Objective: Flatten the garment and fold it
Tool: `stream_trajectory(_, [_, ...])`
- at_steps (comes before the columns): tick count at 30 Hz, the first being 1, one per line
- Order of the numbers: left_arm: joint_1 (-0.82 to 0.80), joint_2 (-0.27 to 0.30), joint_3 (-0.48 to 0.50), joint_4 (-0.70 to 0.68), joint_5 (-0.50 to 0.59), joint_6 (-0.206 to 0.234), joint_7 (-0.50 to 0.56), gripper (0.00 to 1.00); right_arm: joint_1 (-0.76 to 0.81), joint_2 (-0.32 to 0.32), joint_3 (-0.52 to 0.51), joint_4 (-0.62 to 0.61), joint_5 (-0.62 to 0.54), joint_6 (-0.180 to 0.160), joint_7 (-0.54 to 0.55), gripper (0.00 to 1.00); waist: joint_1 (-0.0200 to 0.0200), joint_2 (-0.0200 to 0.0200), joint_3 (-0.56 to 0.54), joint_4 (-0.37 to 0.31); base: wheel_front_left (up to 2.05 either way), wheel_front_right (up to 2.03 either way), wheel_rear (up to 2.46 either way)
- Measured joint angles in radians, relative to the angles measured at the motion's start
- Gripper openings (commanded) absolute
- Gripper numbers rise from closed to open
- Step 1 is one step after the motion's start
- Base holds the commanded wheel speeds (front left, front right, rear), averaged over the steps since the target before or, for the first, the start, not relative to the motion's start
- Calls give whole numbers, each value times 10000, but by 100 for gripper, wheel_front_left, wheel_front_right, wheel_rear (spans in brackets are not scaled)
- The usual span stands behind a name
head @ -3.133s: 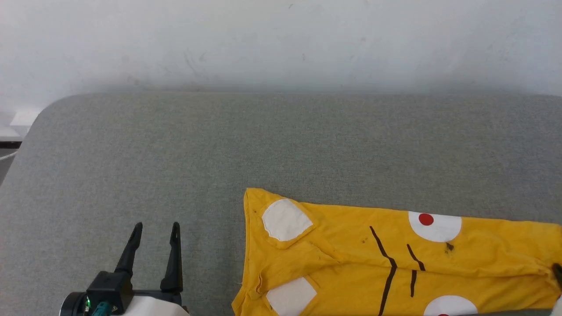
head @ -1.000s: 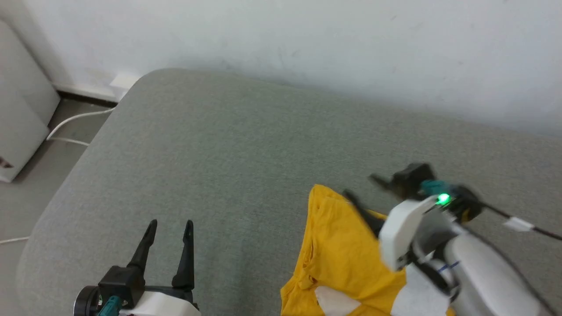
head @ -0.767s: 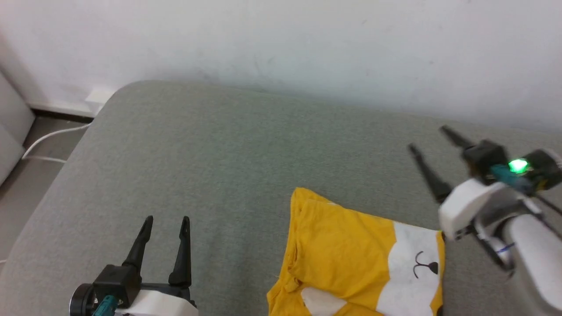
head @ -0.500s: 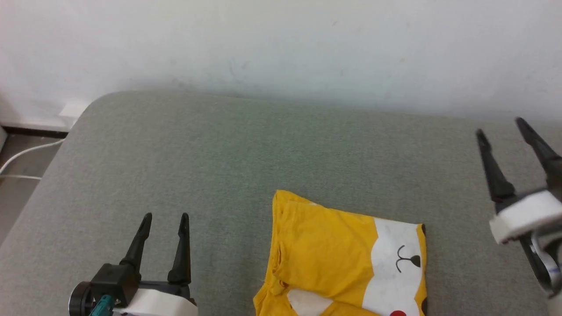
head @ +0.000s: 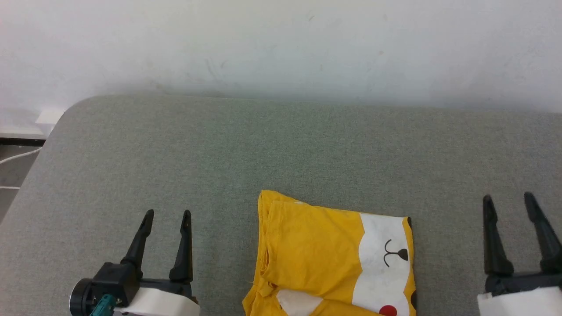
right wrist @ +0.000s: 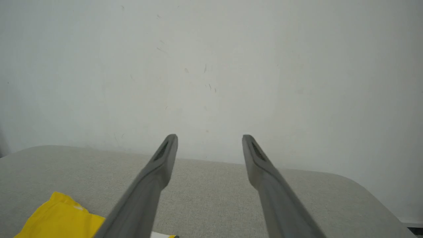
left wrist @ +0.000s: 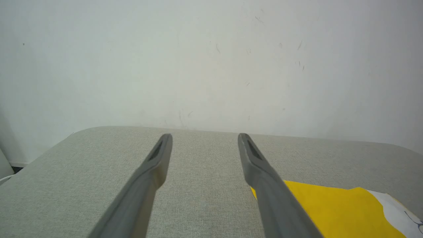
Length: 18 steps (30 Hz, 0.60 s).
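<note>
The garment [head: 316, 254], a bright yellow T-shirt with a white patch, a small black nose mark and a red dot, lies folded into a compact rectangle at the bottom centre of the head view. Its corner also shows in the left wrist view [left wrist: 330, 211] and in the right wrist view [right wrist: 59, 216]. My left gripper [head: 167, 214] stands open to the left of it, nothing between its fingers. My right gripper [head: 507, 198] stands open to the right of it, also empty. Neither touches the cloth.
The garment lies on a grey fabric-covered surface [head: 175, 149] with a rounded far-left corner. A white wall [head: 281, 44] rises behind it. At the far left, beyond the edge, a white cable [head: 15, 157] lies on the floor.
The right arm has pulled back from over the garment to the lower right, and the garment now lies folded in half. The head camera has swung back. The left gripper has stayed put.
</note>
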Motion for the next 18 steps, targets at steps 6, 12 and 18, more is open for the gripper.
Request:
stream_trajectory(6, [0,0,-44,-146,92,-4,0,100,622,322,290,163,-395,0,-224,100,0,0,-10,-37,0,0,0])
stream_trajectory(12, [-1,0,-201,-146,165,-4,0,100,613,391,316,391,-746,0,-244,100,0,0,31,-23,0,0,0])
stream_trajectory(18, [-4,2,-238,-125,155,-4,0,100,581,280,477,385,625,0,809,100,0,0,100,85,0,0,0])
